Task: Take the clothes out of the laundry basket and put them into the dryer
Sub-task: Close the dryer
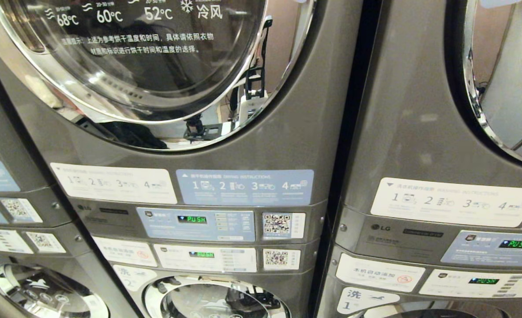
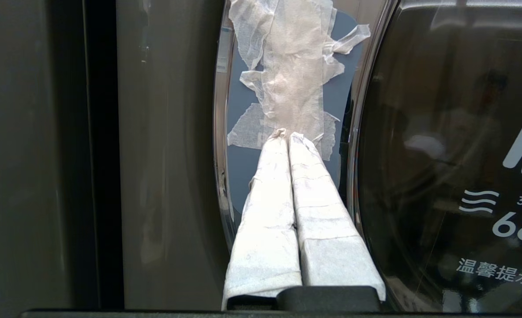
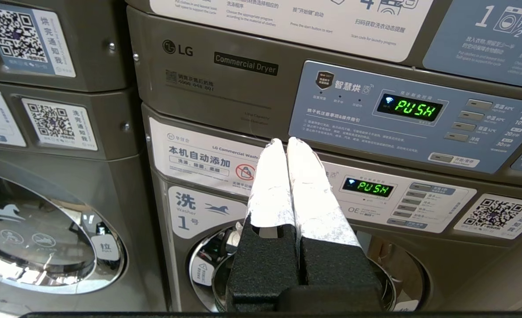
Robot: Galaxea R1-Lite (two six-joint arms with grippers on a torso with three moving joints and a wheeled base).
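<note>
At the dryer door [image 2: 441,132] rim, left gripper [image 2: 287,136] jaws pressed together, seemingly touching tape [image 2: 291,88].

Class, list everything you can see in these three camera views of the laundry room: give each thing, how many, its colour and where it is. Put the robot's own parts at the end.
Dryer door: one, chrome-rimmed dark glass, top of the middle stack, closed.
Stacked machines: three stacks partly in head view, grey.
Drying instructions label: one, blue, under the dryer door.
PUSH displays: four in the head view, green, on the control panels.
QR stickers: several, white, beside the panels.
Washer door: one shown well, chrome and glass, lower left stack.
Tape patch: one, white, on the blue tab at the door's edge.
Left claw: one, white-wrapped fingers together, tips at the tape patch.
Right claw: one, white-wrapped, shut, before the control panels.
</note>
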